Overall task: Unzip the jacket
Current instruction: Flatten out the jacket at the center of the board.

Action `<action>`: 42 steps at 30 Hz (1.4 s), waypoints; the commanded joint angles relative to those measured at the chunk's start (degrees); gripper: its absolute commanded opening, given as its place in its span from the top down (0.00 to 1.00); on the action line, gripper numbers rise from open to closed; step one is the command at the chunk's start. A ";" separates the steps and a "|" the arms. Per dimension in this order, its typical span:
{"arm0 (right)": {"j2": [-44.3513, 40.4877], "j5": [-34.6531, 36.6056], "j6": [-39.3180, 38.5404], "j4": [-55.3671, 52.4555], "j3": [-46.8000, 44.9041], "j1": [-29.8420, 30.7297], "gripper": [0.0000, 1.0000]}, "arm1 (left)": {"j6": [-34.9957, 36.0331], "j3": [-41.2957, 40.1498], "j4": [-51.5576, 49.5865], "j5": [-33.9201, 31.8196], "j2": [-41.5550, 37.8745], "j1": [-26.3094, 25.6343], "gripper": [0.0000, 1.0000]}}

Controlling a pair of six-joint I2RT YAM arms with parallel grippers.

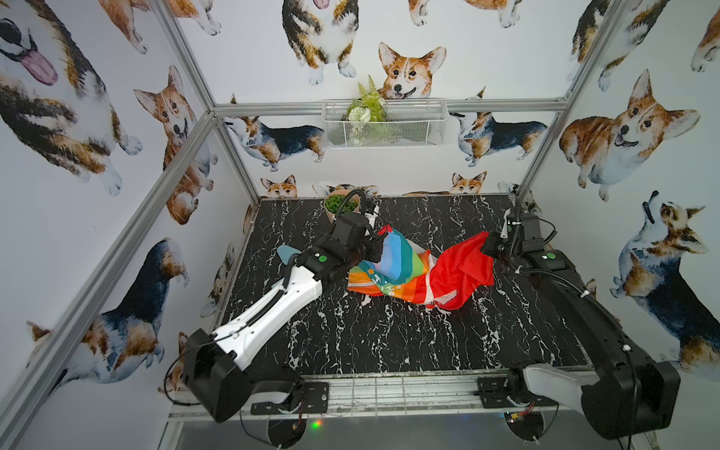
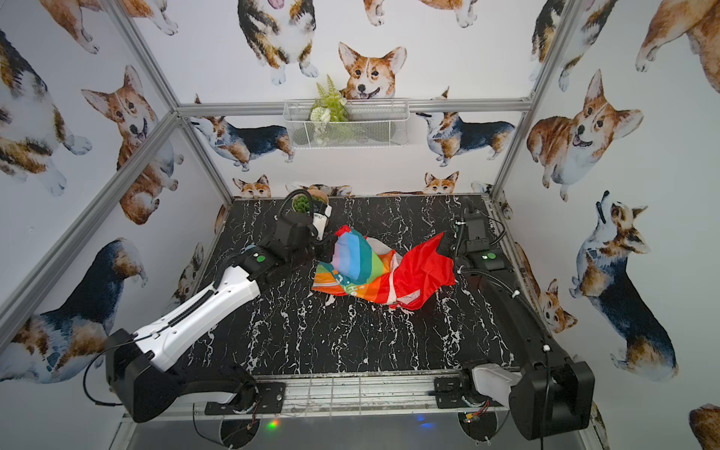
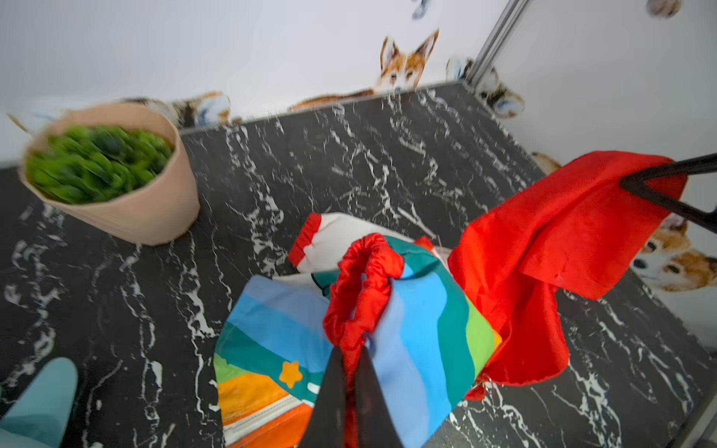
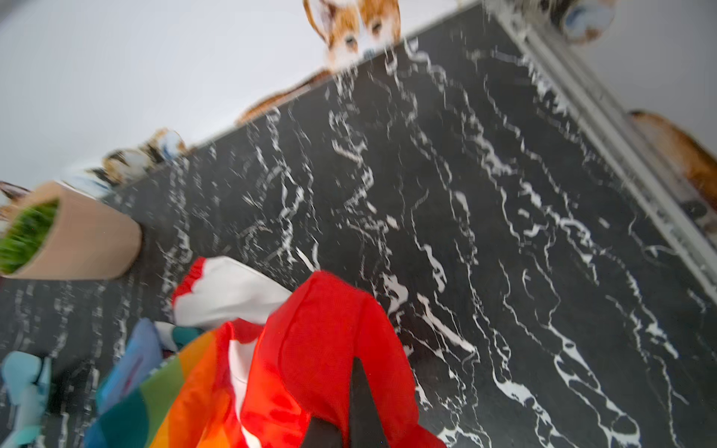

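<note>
The jacket [image 1: 405, 272] lies crumpled around the middle of the black marble tabletop [image 1: 389, 343], a little toward the back edge, with both ends pulled up off the surface. The left gripper [image 3: 351, 357] is pinched tight on the red elastic cuff [image 3: 364, 271] of the rainbow-striped sleeve [image 3: 423, 329]. The right gripper [image 4: 337, 391] is clamped on the red hood [image 1: 463, 265], which is raised toward the right edge. A potted plant [image 1: 339, 205] stands by the back edge, just behind the left gripper.
</note>
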 commanded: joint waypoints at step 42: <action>21.31 -1.10 -7.65 -1.83 35.27 -0.04 1.00 | -8.31 6.07 0.78 -5.01 -1.82 18.45 1.00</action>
